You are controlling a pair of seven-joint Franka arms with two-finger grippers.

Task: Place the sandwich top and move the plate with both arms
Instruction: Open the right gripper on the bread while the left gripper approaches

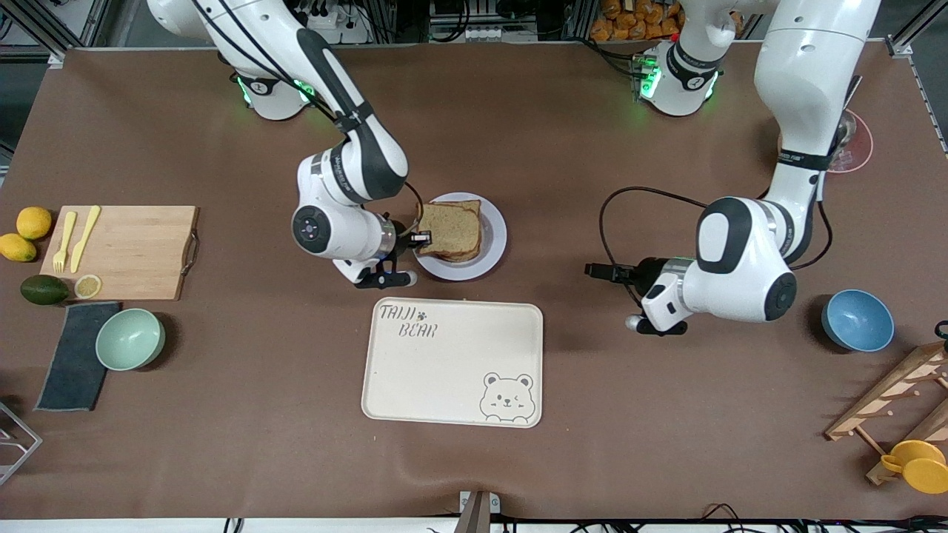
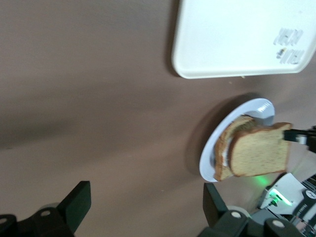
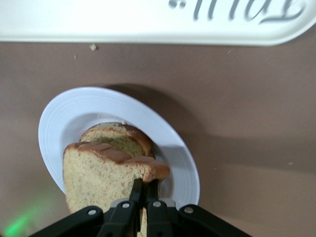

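Right gripper [image 1: 421, 237]: clenched on the sandwich top [image 1: 450, 227], held over the plate [image 1: 495, 248]. Both wrist views show a lower slice [image 3: 118, 139] on the plate beneath. Tray [image 1: 453, 363]: bare. Left gripper [image 1: 597, 271]: released, moving over the table.

Robot lab, aluminium framing [image 1: 907, 33], brown-matted table [image 1: 666, 459]

High front camera, two wrist close-ups

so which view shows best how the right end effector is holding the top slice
The right wrist view: the right end effector is shut on the sandwich top's crust edge, over the plate. The front view shows the slice flat from above with the grip visible at its edge. The left wrist view shows it farther off.
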